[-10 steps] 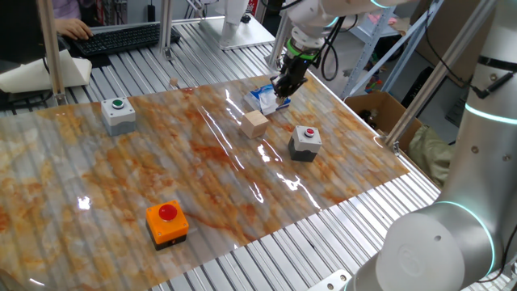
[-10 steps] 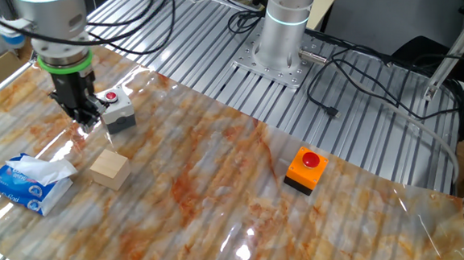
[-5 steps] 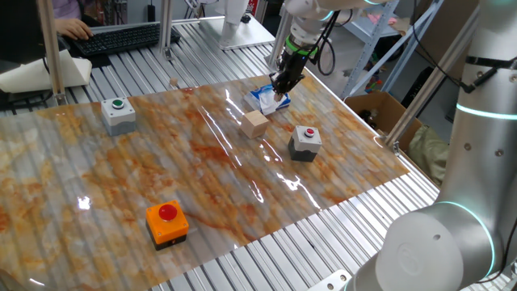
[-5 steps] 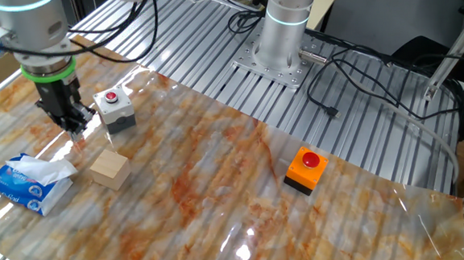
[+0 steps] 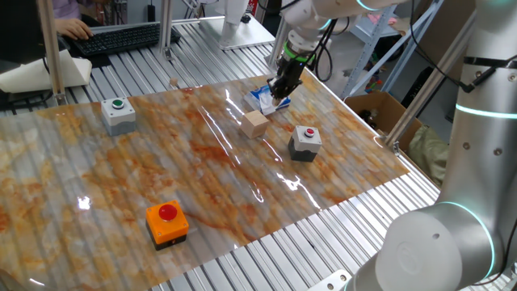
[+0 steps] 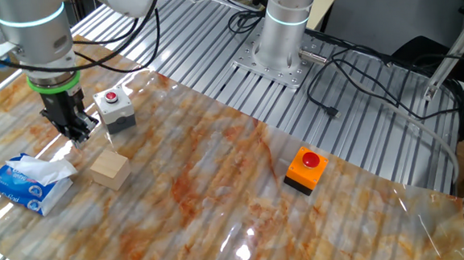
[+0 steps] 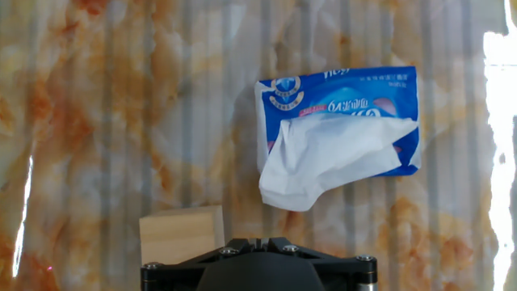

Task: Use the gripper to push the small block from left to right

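Observation:
The small block is a plain tan wooden cube on the marbled sheet. It also shows in the other fixed view and at the lower left of the hand view. My gripper is black with a green ring and hangs above the sheet, apart from the block, near the tissue pack. In the other fixed view the gripper is up and to the left of the block, its fingers together and empty. In the hand view the gripper shows its jaws closed.
A blue tissue pack lies beside the gripper. A grey box with a red button stands near the block, a grey box with a green button at the left, an orange box with a red button in front.
The gripper has hardly moved and still hangs near the tissue pack. The block has not moved.

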Tool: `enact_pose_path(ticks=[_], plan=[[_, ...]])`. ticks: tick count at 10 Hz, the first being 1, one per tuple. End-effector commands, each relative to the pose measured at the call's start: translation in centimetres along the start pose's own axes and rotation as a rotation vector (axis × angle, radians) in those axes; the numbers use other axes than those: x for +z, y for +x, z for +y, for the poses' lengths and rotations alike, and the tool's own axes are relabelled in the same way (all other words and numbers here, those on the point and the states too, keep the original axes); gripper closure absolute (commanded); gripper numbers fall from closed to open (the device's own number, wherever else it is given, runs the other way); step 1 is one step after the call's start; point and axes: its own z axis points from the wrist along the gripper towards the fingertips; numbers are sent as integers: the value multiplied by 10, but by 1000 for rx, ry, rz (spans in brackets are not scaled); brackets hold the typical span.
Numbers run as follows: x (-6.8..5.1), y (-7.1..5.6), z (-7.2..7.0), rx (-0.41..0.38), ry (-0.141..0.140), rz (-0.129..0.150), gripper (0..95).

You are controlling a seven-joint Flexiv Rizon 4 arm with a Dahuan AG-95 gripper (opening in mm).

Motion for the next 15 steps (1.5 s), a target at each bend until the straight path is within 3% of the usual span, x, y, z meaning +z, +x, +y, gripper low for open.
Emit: enact_pose_path(ticks=[1,12,15], plan=[[4,1,0,1,-1,-1,950],[45,9,-5,10,-17,-32,950],[44,8,5,24,-15,-36,950]])
